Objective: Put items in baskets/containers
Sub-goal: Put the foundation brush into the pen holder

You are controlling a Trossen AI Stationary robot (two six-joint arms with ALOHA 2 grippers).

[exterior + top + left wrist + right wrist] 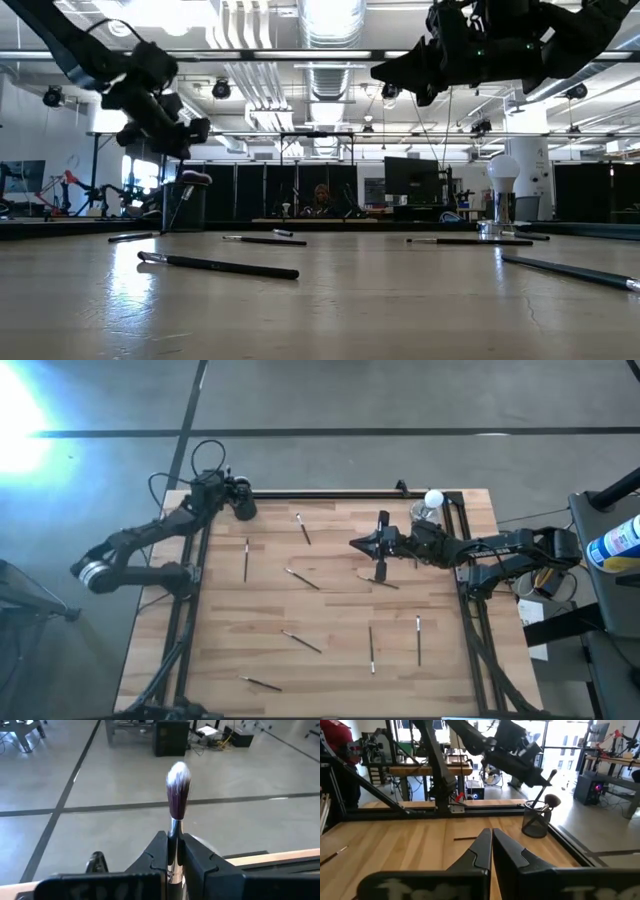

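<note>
High view: brush [178,785] clamped in left hand [232,495] over cup [537,819]; right hand [362,544] clenched, empty; some eight sticks [302,643] left on counter [330,670].

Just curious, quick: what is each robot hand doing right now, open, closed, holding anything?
Left hand: closed on a brush, above the black cup.
Right hand: closed, empty.

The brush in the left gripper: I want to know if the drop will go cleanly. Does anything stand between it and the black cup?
Nothing visible does. The left gripper holds the brush right above the black cup at the table's far left corner; only a round-headed brush already leans inside.
</note>
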